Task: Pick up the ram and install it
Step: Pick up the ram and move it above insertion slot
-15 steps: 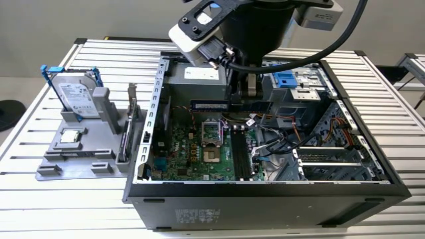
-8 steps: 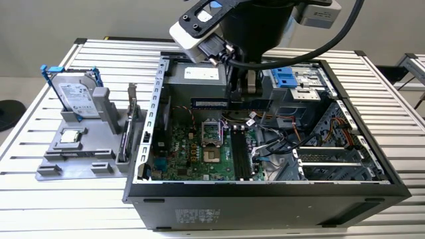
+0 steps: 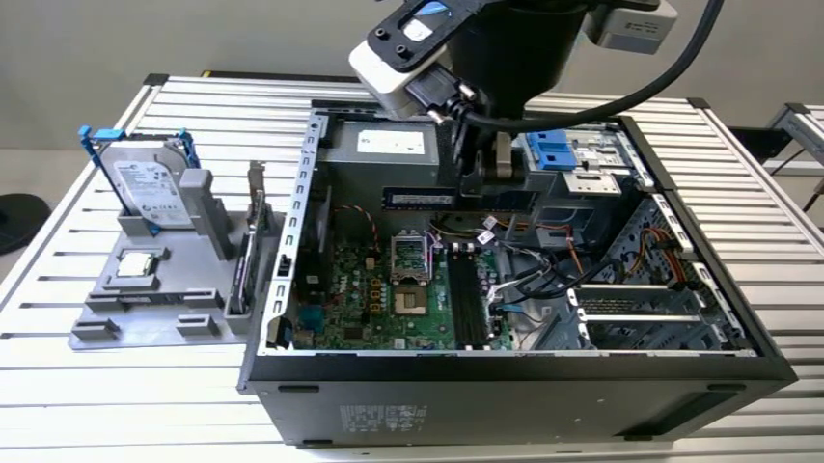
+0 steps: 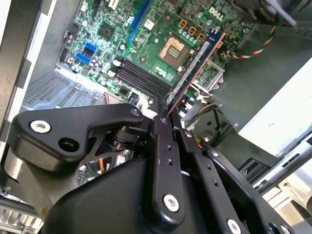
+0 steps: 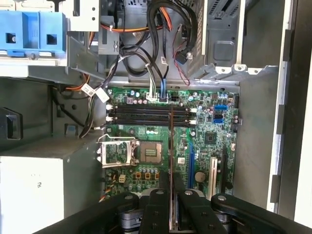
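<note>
The arm (image 3: 515,39) reaches down into the open computer case (image 3: 515,395), its gripper (image 4: 170,122) clamped around the middle of the ram (image 4: 195,63). The stick hangs above the motherboard (image 5: 214,146), crosswise to the black slots (image 5: 136,113), case walls well apart either side

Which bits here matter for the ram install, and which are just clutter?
Job:
ram, clamped in the gripper
black slots on the motherboard

Lying about:
hard drive
CPU chip
upright card
all on the grey stand outside the case
</note>
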